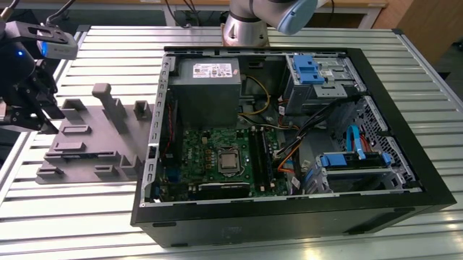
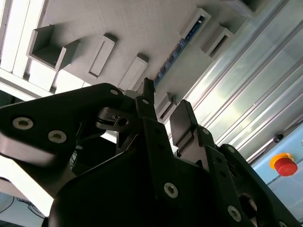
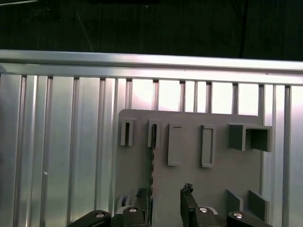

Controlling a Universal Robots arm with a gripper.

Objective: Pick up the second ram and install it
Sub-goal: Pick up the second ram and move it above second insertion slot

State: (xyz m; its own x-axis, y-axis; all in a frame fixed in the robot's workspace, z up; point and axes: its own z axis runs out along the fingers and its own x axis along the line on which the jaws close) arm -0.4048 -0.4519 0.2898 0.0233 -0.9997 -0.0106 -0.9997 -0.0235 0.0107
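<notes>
Pick-up not yet made. Ram [image 3: 153, 163] stood on edge in a narrow slot of the grey fixture [image 3: 218, 179], in both wrist views, blue-green edge showing between the slot's two end blocks. Gripper [image 3: 164, 193] hung over the fixture, fingers [image 2: 182, 118] apart and holding nothing. In the first wrist view the ram's line ran close by one finger rather than midway in the gap. No contact with the ram seen.

Left to do, by my reading: the grasp, the carry to the case, and the seating in a slot. All of the install remained.

Exterior view: fixture lay on the ribbed table at 9 o'clock of the case [image 1: 289, 219]; gripper sat at about 10 o'clock of the fixture.

Containers:
- Fixture: one ram in its slot; the other pockets looked bare.
- Case, side open: power supply [image 1: 206, 86] at 10 o'clock, motherboard [image 1: 217, 146] at centre, memory slots [image 1: 257, 157] just at its 3 o'clock side, blue-clipped drive cages at 1 o'clock [image 1: 318, 73] and 4 o'clock [image 1: 354, 165], loose cables between.
- Could not tell whether any slot held a stick.
</notes>
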